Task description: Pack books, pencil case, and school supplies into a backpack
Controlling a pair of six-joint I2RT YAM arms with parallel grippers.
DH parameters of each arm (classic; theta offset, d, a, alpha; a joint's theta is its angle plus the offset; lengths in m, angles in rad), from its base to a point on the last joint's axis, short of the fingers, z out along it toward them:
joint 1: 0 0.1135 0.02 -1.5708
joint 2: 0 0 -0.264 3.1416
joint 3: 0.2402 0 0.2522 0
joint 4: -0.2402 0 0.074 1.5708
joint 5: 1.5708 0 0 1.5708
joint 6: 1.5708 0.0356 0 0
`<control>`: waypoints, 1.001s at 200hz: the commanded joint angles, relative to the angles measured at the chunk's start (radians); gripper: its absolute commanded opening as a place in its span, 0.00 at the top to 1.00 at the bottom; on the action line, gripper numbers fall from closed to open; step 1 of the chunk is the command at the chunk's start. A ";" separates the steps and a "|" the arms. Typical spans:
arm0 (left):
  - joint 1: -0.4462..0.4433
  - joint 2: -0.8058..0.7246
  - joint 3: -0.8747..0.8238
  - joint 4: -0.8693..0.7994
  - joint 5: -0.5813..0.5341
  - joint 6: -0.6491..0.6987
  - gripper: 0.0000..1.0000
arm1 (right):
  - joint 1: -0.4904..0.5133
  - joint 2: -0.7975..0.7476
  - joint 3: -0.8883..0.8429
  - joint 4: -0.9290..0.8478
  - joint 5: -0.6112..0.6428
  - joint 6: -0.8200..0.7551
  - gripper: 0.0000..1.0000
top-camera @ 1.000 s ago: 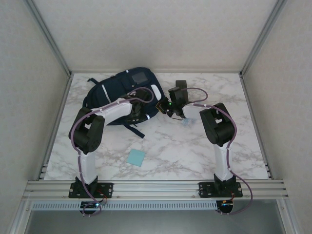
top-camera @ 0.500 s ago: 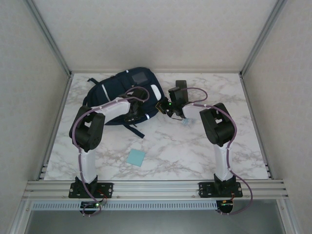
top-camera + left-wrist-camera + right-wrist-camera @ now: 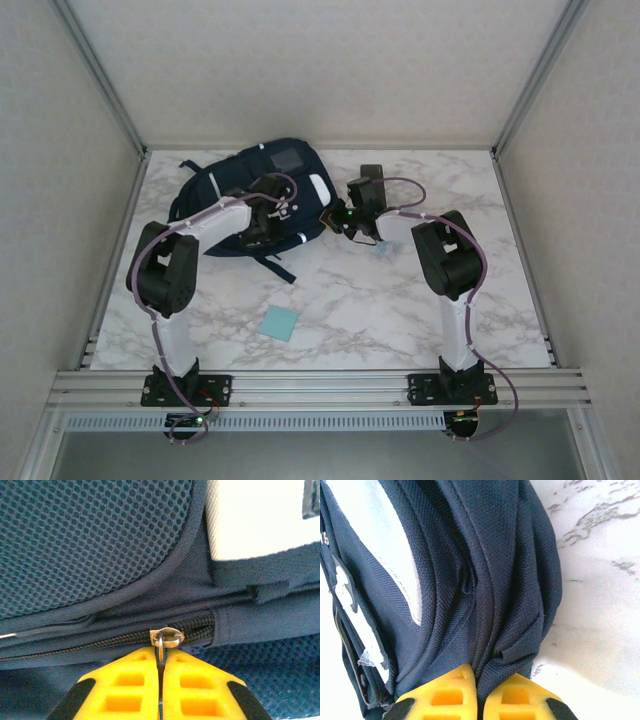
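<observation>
Apparently the backpack (image 3: 232, 182) lies crosswise; left claw (image 3: 160, 656) pinches zipper pull (image 3: 167, 638), right claw (image 3: 476, 674) fabric (image 3: 512, 640).

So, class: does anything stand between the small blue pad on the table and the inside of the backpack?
Yes: the zip on the backpack looks shut along the stretch in view. The left claw pinches its pull; the right claw pinches a fold of the fabric.

The backpack (image 3: 240, 170) blocks far left; near table (image 3: 400, 320) open around the pad (image 3: 279, 323).
</observation>
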 commanded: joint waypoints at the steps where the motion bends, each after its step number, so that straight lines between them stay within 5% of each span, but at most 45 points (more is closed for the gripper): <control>1: 0.043 -0.047 0.032 -0.216 -0.042 0.172 1.00 | -0.055 0.009 0.042 -0.134 0.035 -0.076 1.00; 79: 0.042 -0.094 0.102 -0.282 0.106 0.234 1.00 | -0.106 0.072 0.287 -0.290 0.044 -0.161 0.98; 100: 0.042 -0.061 0.131 -0.238 0.153 0.154 1.00 | -0.105 0.049 0.271 -0.284 0.015 -0.161 0.91; 129: 0.042 -0.028 0.155 -0.168 0.253 0.035 1.00 | -0.105 -0.040 0.178 -0.278 -0.024 -0.172 0.59; 152: 0.039 -0.025 0.180 -0.150 0.327 -0.006 1.00 | -0.098 -0.131 0.093 -0.310 -0.062 -0.184 0.46; 200: 0.020 -0.022 0.262 -0.179 0.444 -0.020 1.00 | -0.005 -0.251 -0.019 -0.281 -0.121 -0.053 0.42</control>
